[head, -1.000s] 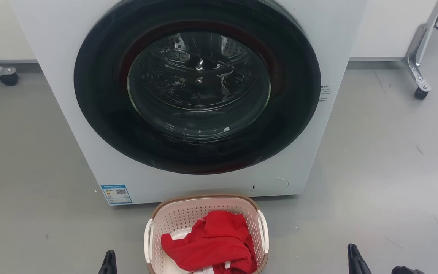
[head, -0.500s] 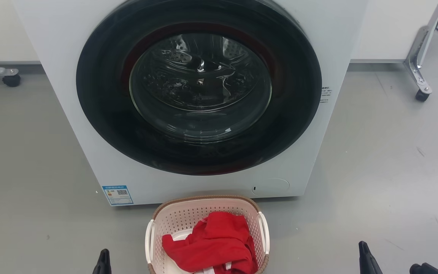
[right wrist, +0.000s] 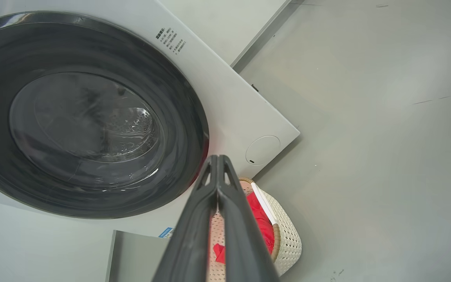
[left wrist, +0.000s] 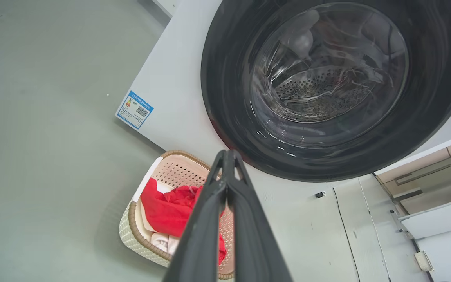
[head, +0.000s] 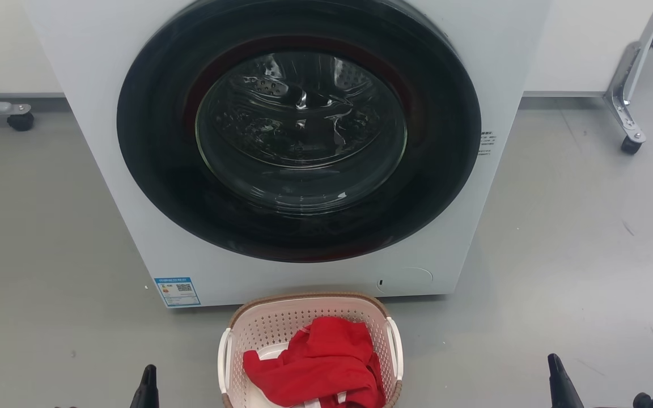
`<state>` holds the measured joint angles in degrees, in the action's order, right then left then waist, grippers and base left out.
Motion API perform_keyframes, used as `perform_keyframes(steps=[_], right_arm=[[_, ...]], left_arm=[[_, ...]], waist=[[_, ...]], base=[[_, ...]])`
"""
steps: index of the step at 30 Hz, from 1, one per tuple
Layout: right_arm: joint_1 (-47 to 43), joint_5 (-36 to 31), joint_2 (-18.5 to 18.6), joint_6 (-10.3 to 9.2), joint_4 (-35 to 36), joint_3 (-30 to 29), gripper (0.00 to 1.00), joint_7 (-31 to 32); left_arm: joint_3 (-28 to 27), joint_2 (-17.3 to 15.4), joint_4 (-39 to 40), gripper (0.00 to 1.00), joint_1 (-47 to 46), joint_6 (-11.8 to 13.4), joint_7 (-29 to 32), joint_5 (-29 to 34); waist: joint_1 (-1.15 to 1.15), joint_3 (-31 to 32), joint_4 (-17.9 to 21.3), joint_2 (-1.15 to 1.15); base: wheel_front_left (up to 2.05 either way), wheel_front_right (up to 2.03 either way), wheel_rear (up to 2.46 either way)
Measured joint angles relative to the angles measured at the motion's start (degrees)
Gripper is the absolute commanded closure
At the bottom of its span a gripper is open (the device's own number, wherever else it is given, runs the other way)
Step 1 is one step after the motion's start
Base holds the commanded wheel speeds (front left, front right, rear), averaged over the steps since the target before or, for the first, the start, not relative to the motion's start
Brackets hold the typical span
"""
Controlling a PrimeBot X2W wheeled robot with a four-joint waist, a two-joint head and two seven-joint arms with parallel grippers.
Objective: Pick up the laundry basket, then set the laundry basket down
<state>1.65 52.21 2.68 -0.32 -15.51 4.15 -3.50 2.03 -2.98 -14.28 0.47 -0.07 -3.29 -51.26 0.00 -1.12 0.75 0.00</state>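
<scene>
The laundry basket [head: 270, 324], red garment [head: 318, 362] inside, sits bottom centre before the washing machine [head: 105, 170]; left gripper [head: 149, 377] and right gripper [head: 555, 365], fingers pressed together, flank it, one off each side handle [head: 224, 358].

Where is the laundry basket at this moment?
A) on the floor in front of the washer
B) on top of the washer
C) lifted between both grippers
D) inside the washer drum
A: the basket stands on the floor right before the washer, with the left gripper and right gripper apart from it.
</scene>
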Motion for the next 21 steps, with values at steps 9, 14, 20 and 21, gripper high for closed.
perform_keyframes(steps=[9,14,20,21], right_arm=[[0.4,7.3,0.0,1.37,-0.3,-2.2,1.00,2.0],[0.7,11.3,-0.1,2.11,-0.5,-3.4,1.00,3.0],[1.4,16.3,-0.1,2.93,-0.7,-4.8,1.00,4.1],[1.4,17.2,-0.1,3.11,-0.7,-5.1,1.00,4.5]], left_arm=[[-1.4,0.2,-0.5,1.00,-0.8,-1.4,1.8,-7.4],[-2.1,0.2,-0.7,1.00,-1.5,-2.0,2.8,-11.6],[-3.1,0.3,-1.1,1.00,-1.8,-3.0,4.0,-16.8],[-3.2,0.3,-1.2,1.00,-2.0,-3.0,4.3,-17.5]], waist=[[0.00,0.2,-0.1,0.00],[0.00,0.3,-0.2,0.00],[0.00,0.4,-0.3,0.00],[0.00,0.5,-0.3,0.00]], base=[[0.00,0.00,0.00],[0.00,0.00,0.00],[0.00,0.00,0.00],[0.00,0.00,0.00]])
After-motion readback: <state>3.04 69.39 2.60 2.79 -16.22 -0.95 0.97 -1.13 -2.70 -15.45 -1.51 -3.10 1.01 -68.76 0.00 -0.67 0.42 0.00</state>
